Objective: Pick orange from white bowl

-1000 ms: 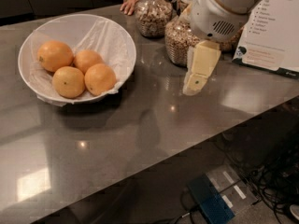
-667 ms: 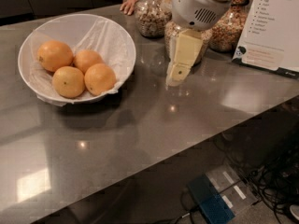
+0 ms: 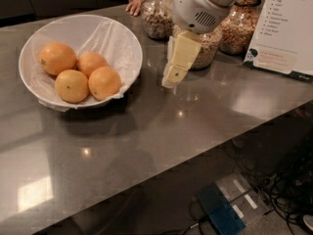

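Hand (image 3: pixel 169 78) beside the white bowl (image 3: pixel 110 35) on the counter (image 3: pixel 146 141).
The grey, glossy counter filled most of the view, its near edge running up toward the right. The white bowl, lined with crinkled paper, sat toward the far left corner. The robot's white arm (image 3: pixel 200 6) reached in over the far edge, and a printed sign (image 3: pixel 286 28) stood at the far right corner. Glass jars (image 3: pixel 239 28) of cereal lined the far edge behind the arm. The cream hand hung tilted, its tip toward the counter, just right of the bowl and apart from it; whether it was spread or pressed together I could not tell. Four oranges (image 3: pixel 72 85) lay clustered in the bowl, touching one another, none held.
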`<control>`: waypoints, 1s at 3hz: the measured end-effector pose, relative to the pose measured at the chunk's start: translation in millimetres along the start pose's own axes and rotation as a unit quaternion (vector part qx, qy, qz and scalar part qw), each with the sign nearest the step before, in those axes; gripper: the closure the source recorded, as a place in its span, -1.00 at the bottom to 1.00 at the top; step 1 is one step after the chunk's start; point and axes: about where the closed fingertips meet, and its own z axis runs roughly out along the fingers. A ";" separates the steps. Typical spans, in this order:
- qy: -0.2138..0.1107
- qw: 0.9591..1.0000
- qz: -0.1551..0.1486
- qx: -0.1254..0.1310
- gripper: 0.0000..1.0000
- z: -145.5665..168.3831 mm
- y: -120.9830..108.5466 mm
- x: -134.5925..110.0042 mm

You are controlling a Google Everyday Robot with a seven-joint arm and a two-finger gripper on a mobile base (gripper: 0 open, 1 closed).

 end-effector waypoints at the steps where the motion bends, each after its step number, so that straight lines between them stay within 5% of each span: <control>1: -0.052 0.998 0.025 -0.002 -1.00 31.8 -19.1 -28.9; 2: -0.098 0.992 0.083 0.001 -1.00 64.9 -38.0 -63.4; 3: -0.098 0.992 0.083 0.001 -1.00 65.0 -37.9 -63.9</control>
